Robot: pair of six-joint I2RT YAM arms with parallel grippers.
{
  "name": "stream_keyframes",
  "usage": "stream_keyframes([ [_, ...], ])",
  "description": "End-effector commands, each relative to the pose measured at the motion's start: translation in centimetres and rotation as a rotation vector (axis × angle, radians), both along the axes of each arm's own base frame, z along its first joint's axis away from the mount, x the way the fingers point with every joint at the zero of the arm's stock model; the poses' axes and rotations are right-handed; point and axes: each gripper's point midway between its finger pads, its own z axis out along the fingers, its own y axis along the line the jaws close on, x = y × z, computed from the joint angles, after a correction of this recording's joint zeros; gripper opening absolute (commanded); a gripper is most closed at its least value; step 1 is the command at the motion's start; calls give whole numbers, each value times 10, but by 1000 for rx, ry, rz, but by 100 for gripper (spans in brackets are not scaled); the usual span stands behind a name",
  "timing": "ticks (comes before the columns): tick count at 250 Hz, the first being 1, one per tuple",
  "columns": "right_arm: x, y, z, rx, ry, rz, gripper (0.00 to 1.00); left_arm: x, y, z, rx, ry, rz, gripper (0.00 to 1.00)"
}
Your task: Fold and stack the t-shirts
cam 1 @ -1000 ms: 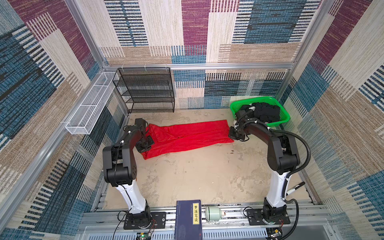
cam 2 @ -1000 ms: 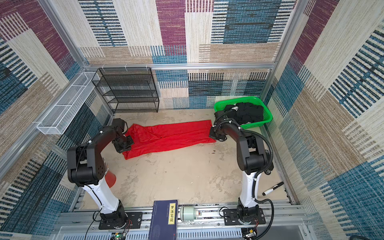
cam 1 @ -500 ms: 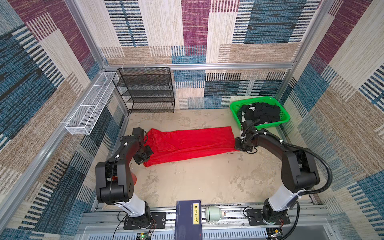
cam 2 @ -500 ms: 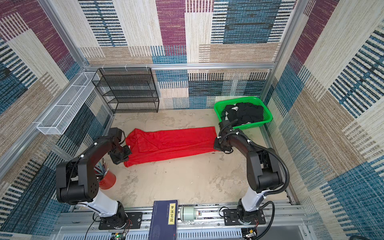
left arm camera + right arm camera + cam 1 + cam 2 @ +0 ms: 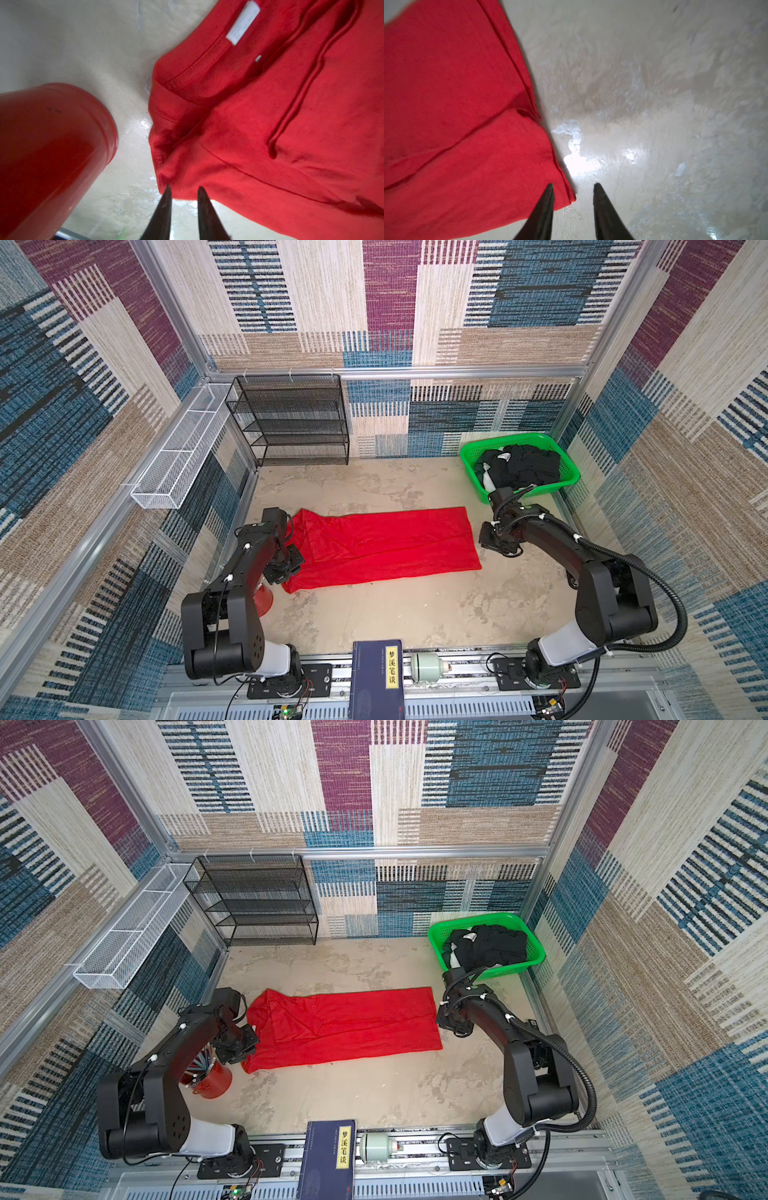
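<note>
The red t-shirt [image 5: 386, 545] lies folded lengthwise between the desk's side edges. The left gripper [image 5: 184, 188] and right gripper [image 5: 573, 184] sit at its ends, jaws slightly parted, holding nothing.

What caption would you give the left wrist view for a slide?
Left gripper, jaws slightly parted, at the red t-shirt corner, white neck tag showing, red pot nearby.

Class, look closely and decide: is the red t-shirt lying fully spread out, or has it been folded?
Folded, at least partly: the red t-shirt lies as one long narrow strip, with no sleeves sticking out and cloth layers lapped over each other.
</note>
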Motion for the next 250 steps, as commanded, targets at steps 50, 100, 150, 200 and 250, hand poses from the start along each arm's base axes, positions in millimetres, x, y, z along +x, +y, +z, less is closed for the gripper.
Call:
stream_keyframes([
  [50,39,89,-5,235,-49,179,42,58,-42,1,-146,-115,-36,31],
  [100,31,104,-36,299,16,165,42,66,-58,-25,-181,-43,-50,32],
  [150,26,102,-39,294,28,168,43,63,-62,-37,-179,1,-57,32],
  [200,23,103,-45,299,47,164,43,60,-62,-42,-169,14,-54,25],
  [250,17,96,-54,267,76,145,43,81,-69,-25,-198,-73,-75,0],
])
